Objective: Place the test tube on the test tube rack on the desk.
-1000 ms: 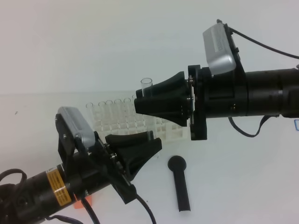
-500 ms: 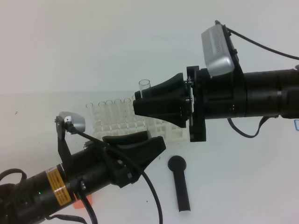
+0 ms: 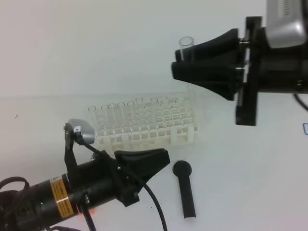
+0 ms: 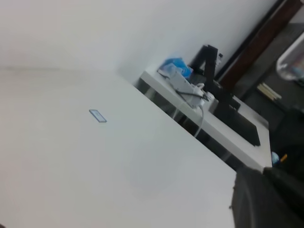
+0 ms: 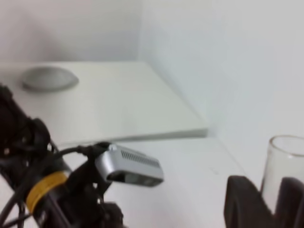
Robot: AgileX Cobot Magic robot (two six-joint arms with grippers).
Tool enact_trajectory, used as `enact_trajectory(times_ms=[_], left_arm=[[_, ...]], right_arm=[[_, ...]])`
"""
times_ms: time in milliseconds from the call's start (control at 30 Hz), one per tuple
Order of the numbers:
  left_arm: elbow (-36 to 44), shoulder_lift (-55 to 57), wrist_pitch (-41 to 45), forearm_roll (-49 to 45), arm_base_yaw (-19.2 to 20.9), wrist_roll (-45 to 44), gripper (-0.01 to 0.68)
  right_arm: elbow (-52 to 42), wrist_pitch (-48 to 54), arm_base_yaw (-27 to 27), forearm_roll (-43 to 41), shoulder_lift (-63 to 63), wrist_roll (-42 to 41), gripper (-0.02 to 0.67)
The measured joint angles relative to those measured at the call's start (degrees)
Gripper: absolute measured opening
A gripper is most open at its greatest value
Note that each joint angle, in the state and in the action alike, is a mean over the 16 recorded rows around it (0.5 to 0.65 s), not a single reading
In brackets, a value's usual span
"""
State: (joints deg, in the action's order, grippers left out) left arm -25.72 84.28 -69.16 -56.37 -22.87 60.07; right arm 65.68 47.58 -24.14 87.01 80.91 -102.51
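The test tube (image 3: 186, 43) is a clear glass tube held upright in my right gripper (image 3: 177, 68), high above the desk (image 3: 250, 183) and up and to the right of the test tube rack (image 3: 144, 127). Its open rim sticks up above the black fingers. In the right wrist view the test tube (image 5: 286, 164) stands between the fingers (image 5: 242, 202). The white lattice rack sits mid-desk with several clear tubes in its back rows. My left gripper (image 3: 165, 157) hovers low in front of the rack, its fingers close together and nothing seen in them.
A black round-headed tool (image 3: 185, 188) lies on the desk right of my left gripper. Something orange (image 3: 89, 210) peeks out under the left arm. A small blue label (image 4: 97, 115) lies on the desk. A second table with clutter (image 4: 190, 88) stands beyond the desk's edge.
My right gripper has risen and moved right with the test tube, off the rack's back rows. The left arm has sunk a little and its wrist has rolled.
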Motion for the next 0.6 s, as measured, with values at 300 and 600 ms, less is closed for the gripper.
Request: enact_trajectory(times_ms=[300, 600], left_arm=[[0.0, -4.5, 0.2, -4.2, 0.0, -0.1, 0.004], [0.0, -16.6, 5.8, -6.8, 0.0, 2.7, -0.001]], right_arm=[[0.0, -2.8, 0.6, -15.7, -10.0, 11.6, 0.125], [-0.3, -3.5, 0.6, -29.3, -17.3, 22.4, 0.125]])
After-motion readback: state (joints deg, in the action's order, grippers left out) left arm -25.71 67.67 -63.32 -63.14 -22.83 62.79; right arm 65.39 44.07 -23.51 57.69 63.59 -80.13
